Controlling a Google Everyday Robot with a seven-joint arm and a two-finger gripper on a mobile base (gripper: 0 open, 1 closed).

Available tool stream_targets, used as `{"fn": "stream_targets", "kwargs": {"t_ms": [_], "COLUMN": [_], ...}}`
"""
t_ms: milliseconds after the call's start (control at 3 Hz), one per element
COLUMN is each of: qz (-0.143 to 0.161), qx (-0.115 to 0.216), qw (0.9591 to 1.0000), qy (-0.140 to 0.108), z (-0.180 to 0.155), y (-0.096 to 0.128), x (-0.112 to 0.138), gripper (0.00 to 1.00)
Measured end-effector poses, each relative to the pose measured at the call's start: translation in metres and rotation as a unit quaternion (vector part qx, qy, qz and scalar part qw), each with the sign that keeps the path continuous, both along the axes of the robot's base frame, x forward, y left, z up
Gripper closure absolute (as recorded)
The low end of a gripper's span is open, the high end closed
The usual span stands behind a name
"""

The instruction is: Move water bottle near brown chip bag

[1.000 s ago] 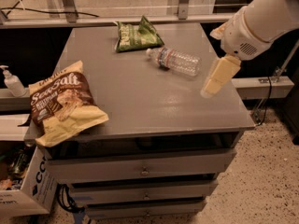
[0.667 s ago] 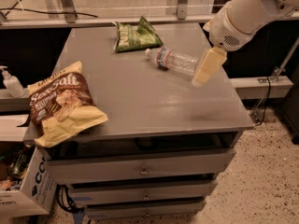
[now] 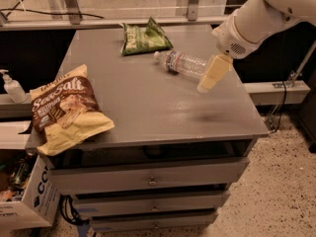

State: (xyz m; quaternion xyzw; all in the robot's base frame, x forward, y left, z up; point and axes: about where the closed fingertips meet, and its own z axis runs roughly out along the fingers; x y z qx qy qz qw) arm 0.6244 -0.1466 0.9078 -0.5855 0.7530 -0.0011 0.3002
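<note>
Water bottle (image 3: 183,63) lies on its side on the surface (image 3: 163,107) — end effector (image 3: 212,74) at its base end, grip state cannot be told. Brown chip bag (image 3: 66,107) well apart.

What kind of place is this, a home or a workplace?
Probably a test lab or workshop: a grey metal drawer cabinet, a white cardboard box on the speckled floor, a loose black cable. The robot's claw hangs over the cabinet, beside the clear plastic water bottle.
</note>
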Motion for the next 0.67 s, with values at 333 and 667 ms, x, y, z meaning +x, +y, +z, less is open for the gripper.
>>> {"fn": "stream_targets", "kwargs": {"t_ms": [333, 667], "qz": [-0.006, -0.014], "qx": [0.018, 0.030], "qw": [0.9998, 0.9994], "qy": [-0.005, 0.000], "z": [-0.012, -0.023], "y": [0.020, 0.037], "x": [0.020, 0.038], "gripper": [0.00, 0.00]}}
